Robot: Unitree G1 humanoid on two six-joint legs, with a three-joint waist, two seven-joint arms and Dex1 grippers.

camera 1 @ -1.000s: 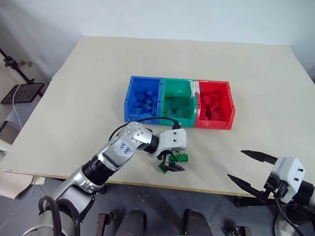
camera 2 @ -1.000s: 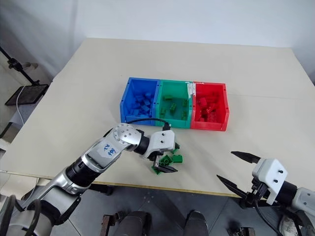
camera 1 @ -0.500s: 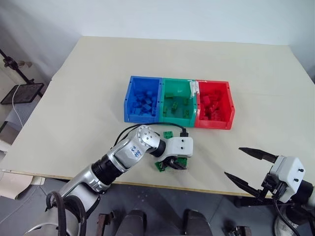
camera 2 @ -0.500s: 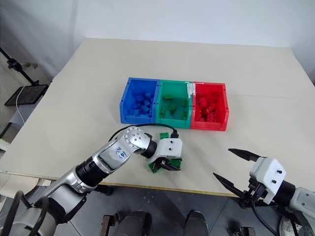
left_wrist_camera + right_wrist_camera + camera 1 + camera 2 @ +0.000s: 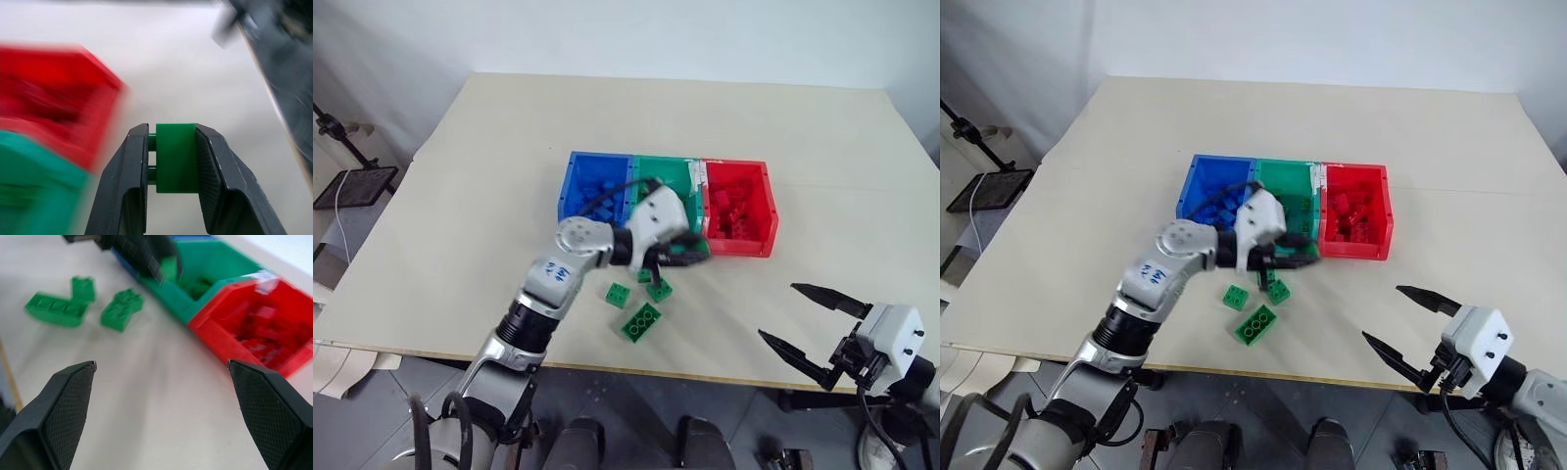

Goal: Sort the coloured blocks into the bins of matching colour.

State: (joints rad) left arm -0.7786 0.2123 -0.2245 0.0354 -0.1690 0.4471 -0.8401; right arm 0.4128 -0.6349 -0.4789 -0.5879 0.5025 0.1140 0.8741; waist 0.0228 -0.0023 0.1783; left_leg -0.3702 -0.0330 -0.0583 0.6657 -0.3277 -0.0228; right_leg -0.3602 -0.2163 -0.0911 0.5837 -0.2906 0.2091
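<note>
Matte beige table (image 5: 489, 196), ribbed black jaws pinching smooth green brick (image 5: 176, 157)

Bright green blocks (image 5: 640, 320) lie near the cream tabletop's (image 5: 460, 196) front edge, before joined bins (image 5: 667, 204) coloured blue, green and red, while black jaws with cross-hatched pads clamp another green block (image 5: 176, 157).

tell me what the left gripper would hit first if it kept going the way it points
Probably the red bin. The left gripper, shut on a green block, points level toward the front corner of it, just past the green bin. Height is unclear, so it might pass over the rim.
</note>
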